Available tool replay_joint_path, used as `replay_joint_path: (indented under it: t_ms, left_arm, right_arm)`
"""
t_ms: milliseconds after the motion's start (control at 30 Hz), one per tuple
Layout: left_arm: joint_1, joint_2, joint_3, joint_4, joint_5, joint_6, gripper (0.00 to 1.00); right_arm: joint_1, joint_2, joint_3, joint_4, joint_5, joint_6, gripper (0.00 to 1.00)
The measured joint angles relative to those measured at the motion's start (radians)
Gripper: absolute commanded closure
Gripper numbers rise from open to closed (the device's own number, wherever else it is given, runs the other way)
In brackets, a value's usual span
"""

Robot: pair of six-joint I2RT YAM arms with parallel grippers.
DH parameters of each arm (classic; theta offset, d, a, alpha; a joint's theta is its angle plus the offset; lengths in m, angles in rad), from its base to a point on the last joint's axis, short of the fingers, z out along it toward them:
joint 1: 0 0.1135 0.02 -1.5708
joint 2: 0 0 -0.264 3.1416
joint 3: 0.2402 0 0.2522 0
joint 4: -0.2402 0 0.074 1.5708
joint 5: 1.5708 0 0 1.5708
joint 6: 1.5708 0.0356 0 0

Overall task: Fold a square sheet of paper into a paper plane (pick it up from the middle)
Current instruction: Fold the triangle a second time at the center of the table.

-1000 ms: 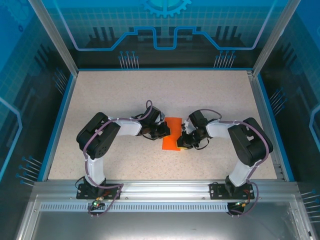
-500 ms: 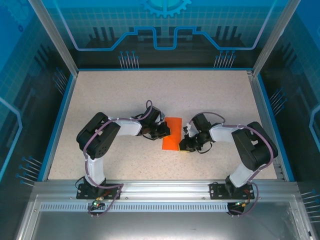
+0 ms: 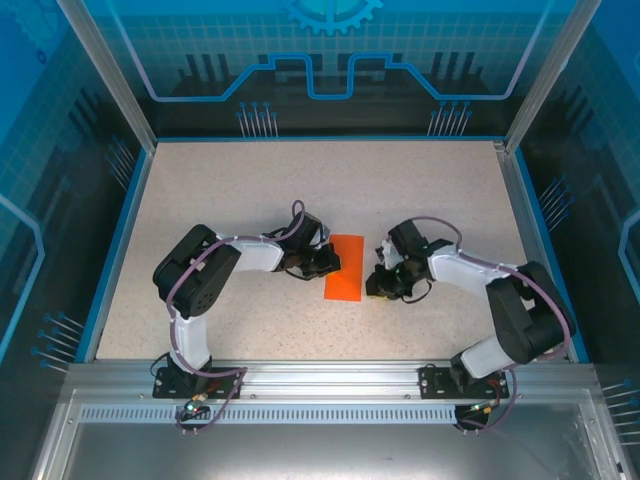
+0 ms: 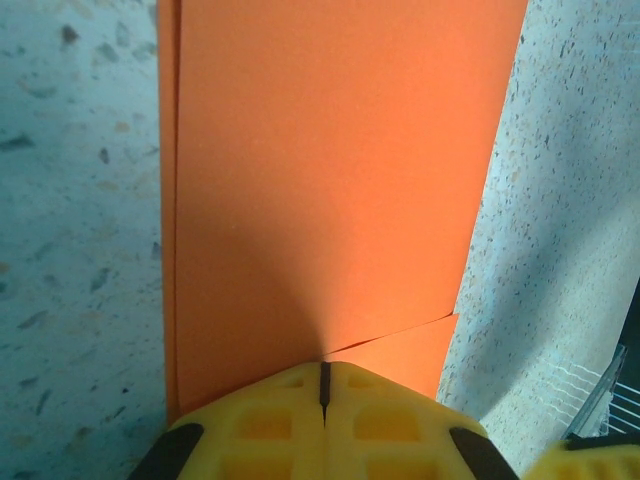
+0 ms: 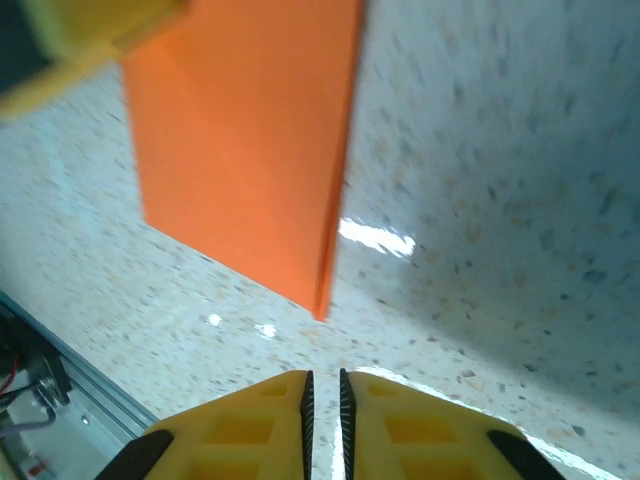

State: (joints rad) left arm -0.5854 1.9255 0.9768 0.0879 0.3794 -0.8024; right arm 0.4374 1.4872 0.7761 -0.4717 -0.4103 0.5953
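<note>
The square sheet of paper (image 3: 345, 267) lies on the table as a bright orange, folded narrow rectangle between the two arms. My left gripper (image 3: 329, 262) is shut, its yellow fingertips (image 4: 290, 400) down on the paper around the middle of its width, where a folded layer's edge runs off to the right. My right gripper (image 3: 374, 286) sits just right of the paper's near corner, off the sheet. In the right wrist view its jaws (image 5: 322, 395) stand a narrow slit apart over bare table, with nothing between them, and the paper (image 5: 245, 150) lies ahead.
The speckled table (image 3: 240, 200) has a blue rim and an aluminium rail (image 3: 330, 375) along the near edge. Transparent blue walls (image 3: 330, 60) enclose the back and sides. The left gripper's yellow finger (image 5: 80, 30) shows at the top left of the right wrist view.
My right arm has swung outward to the right, taking its gripper off the paper's right edge, and its jaws have parted slightly. The left arm and the paper have stayed put.
</note>
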Motion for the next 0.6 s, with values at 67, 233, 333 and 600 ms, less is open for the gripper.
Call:
replay_joint_path:
  t_ms: [67, 233, 333, 600]
  left_arm:
    - [0.000, 0.000, -0.004, 0.007, 0.003, 0.000, 0.96]
    - [0.000, 0.002, -0.004, 0.009, 0.011, 0.000, 0.95]
    - [0.000, 0.003, -0.004, 0.010, 0.012, 0.000, 0.95]
    - [0.001, 0.005, 0.005, -0.004, 0.014, 0.000, 0.95]
  right_arm:
    - [0.000, -0.028, 0.072, -0.032, 0.035, 0.020, 0.80]
    - [0.000, -0.069, 0.224, -0.090, 0.085, 0.046, 0.77]
    - [-0.004, -0.074, 0.260, -0.125, 0.089, 0.052, 0.77]
    - [-0.074, -0.068, 0.270, -0.204, 0.026, 0.032, 0.75]
